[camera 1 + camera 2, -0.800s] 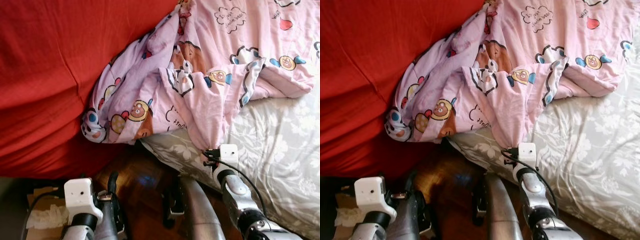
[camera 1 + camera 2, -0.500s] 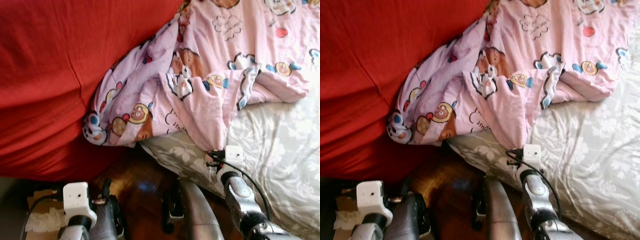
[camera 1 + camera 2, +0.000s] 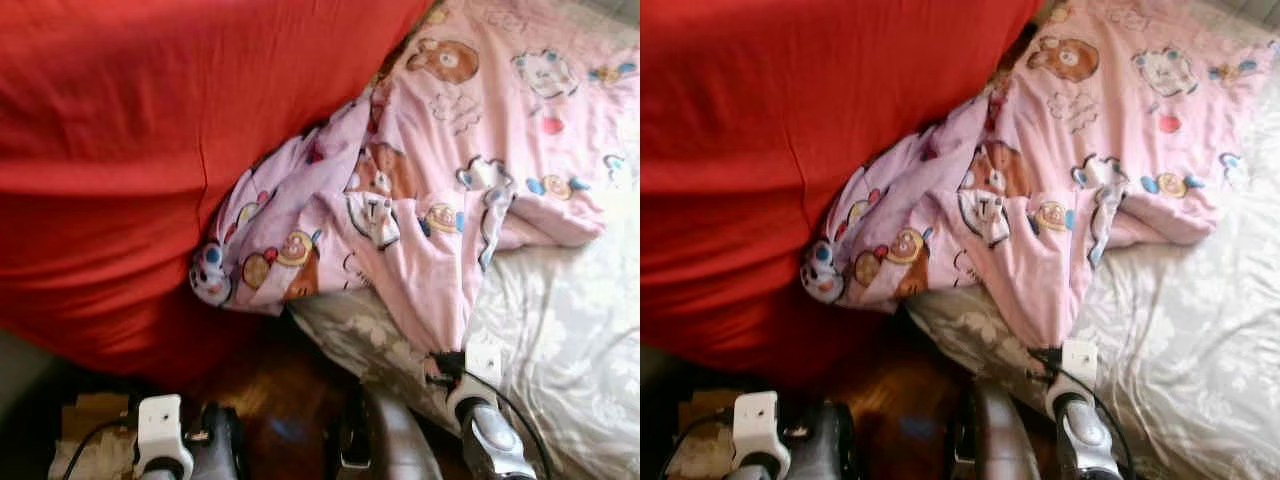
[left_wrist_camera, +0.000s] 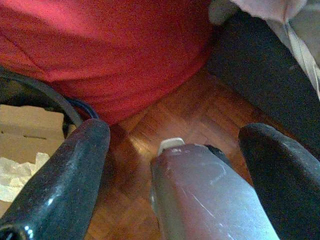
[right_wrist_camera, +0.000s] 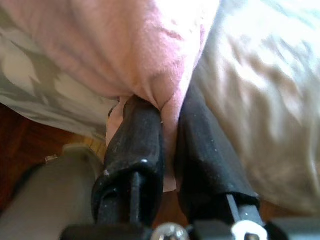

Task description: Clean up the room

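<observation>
Bed (image 3: pixel 590 330) beside red cover (image 3: pixel 120 150) | right end effector (image 5: pixel 167 135) clamps pink blanket (image 3: pixel 440 200) corner | left end effector (image 4: pixel 170 145) spread wide, idle

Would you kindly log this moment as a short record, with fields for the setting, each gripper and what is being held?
setting: bed with a grey floral sheet, a red cover beside it, wooden floor below
held item: pink cartoon blanket, crumpled on the sheet, one corner hanging toward the bed's near edge
right gripper: shut on that hanging corner, cloth pinched between its fingers
left gripper: open, low over the floor, holding nothing
nearby: cardboard box with white paper, at the robot's left
</observation>
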Motion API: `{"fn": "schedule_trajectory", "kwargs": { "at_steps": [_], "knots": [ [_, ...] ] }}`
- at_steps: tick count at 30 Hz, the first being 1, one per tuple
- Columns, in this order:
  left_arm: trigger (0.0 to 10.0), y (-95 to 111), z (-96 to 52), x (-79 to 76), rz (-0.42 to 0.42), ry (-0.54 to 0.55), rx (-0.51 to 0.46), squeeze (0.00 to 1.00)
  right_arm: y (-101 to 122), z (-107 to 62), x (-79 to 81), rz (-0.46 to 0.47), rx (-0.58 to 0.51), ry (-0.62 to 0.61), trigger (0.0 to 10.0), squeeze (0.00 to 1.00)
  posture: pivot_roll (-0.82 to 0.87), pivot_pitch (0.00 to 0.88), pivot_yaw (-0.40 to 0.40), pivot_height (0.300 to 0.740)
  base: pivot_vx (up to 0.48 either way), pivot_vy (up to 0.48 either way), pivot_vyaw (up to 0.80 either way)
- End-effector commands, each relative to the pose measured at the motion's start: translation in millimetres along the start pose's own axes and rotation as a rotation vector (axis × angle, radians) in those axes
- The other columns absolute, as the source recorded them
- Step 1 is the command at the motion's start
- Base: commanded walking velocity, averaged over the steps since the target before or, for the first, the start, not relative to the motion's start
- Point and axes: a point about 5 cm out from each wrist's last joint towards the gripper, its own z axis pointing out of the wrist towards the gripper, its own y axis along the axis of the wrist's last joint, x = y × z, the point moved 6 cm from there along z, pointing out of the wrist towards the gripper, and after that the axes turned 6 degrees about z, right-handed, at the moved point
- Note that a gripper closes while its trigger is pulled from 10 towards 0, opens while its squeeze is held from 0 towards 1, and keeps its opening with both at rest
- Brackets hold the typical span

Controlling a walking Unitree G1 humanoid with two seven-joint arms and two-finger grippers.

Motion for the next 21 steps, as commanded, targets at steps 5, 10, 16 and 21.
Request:
{"fn": "schedule_trajectory", "kwargs": {
  "at_steps": [5, 10, 16, 21],
  "knots": [
    [10.0, -32, -0.6, -3.9, -0.008, -0.006, 0.112, 0.00, -42, -18.8, -36.7, 0.020, 0.131, -0.128, 10.0, 0.00, 0.07, 0.043, -0.090, 0.676, 0.000, 0.000, 0.00],
    [10.0, -36, 5.3, -2.9, -0.031, 0.001, 0.152, 0.00, -58, -27.2, -49.7, 0.081, 0.182, -0.183, 10.0, 0.00, 0.07, 0.012, -0.087, 0.706, 0.000, 0.000, 0.00],
    [10.0, -48, 9.0, -4.1, -0.050, 0.002, 0.242, 0.00, -69, -32.5, -55.2, 0.087, 0.234, -0.208, 10.0, 0.00, 0.05, 0.000, -0.080, 0.740, 0.000, 0.000, 0.00],
    [10.0, -54, 8.3, -5.0, -0.048, -0.001, 0.283, 0.00, -76, -33.4, -49.7, 0.057, 0.273, -0.183, 10.0, 0.00, 0.04, 0.000, -0.075, 0.740, 0.000, 0.000, 0.00]
  ]
}}
